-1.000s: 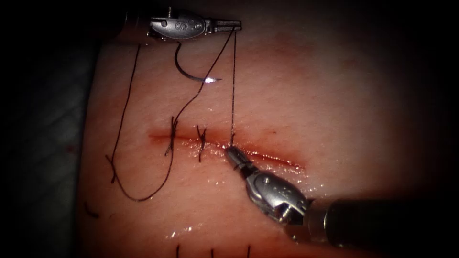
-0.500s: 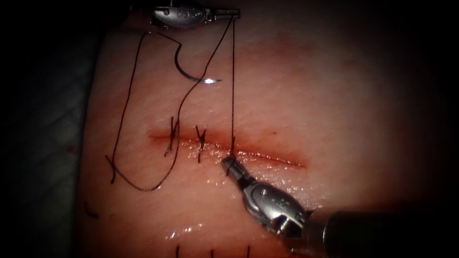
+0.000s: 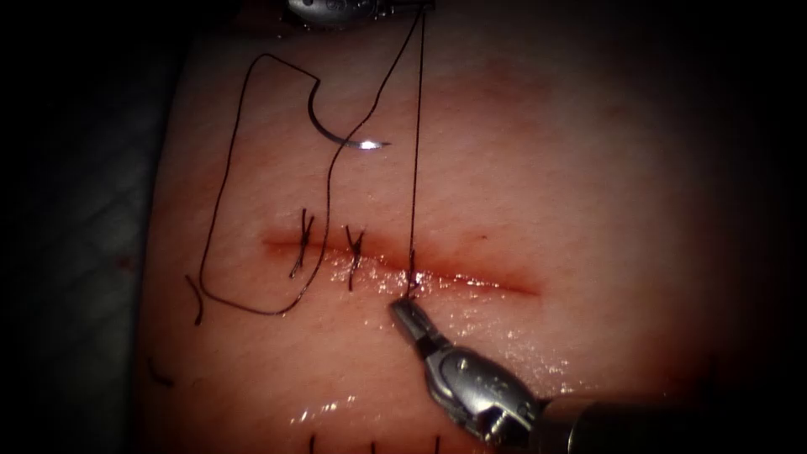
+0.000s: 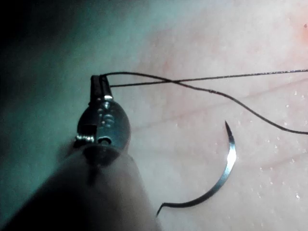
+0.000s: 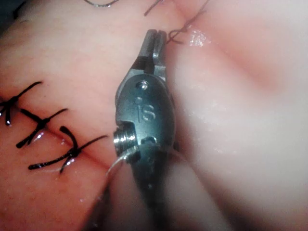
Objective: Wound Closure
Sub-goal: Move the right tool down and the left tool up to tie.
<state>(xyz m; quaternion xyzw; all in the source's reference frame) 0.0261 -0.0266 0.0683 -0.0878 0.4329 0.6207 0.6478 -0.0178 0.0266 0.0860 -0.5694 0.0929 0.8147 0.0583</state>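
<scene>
Now the right tool (image 3: pixel 401 308) is sitting just below the cut (image 3: pixel 487 282), its jaws clenched, and they are apparently gripping the short end of the thread (image 3: pixel 415 151) where it is coming out of the third stitch; the grip itself is too small to make out for certain. From that stitch the thread is running straight up, taut, to the left tool (image 3: pixel 414 7) at the top edge, whose jaws are clamped on it, as the left wrist view is showing with two strands leaving the closed tips. Compared with a second ago, the left tool is sitting higher and the right tool lower, and the slack loop (image 3: pixel 220 193) out on the left is lying smaller, so I am judging this as a knot being drawn down over the cut. Two finished stitches (image 3: pixel 301 242) are sitting to the left of it. The needle (image 3: pixel 334 133) is lying loose on the tissue (image 3: pixel 588 168) above the left part of the cut, held by neither tool and not stuck in. To my mind, the next move is calling for an even, opposed pull along the line of the stitch, gentle enough that the thread is not tearing the edges of the cut.
</scene>
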